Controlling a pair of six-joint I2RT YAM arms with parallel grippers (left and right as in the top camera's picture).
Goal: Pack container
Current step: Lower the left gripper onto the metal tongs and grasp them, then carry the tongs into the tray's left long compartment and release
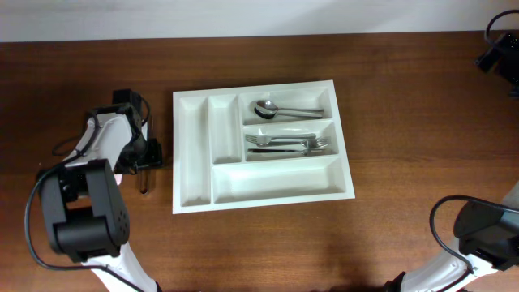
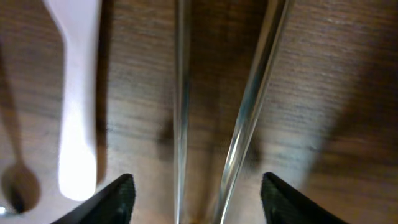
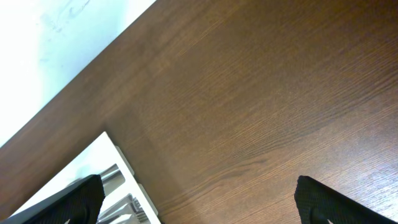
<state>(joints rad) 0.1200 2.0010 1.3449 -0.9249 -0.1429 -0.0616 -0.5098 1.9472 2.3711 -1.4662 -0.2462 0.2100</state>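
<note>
My overhead camera looks straight down on the desk (image 1: 405, 65), far enough back to take in nearly its full width, with the container (image 1: 193, 162) near the centre. My left wrist camera sits very near the wood and faces down past the left pincer (image 2: 199, 199), so close that the cutlery handles (image 2: 249, 106) blur. In the overhead view that patch lies just left of the container. My right wrist camera sits higher and is angled across bare wood past the right pincer (image 3: 202, 199). It shares only one corner of the container with the overhead view.
</note>
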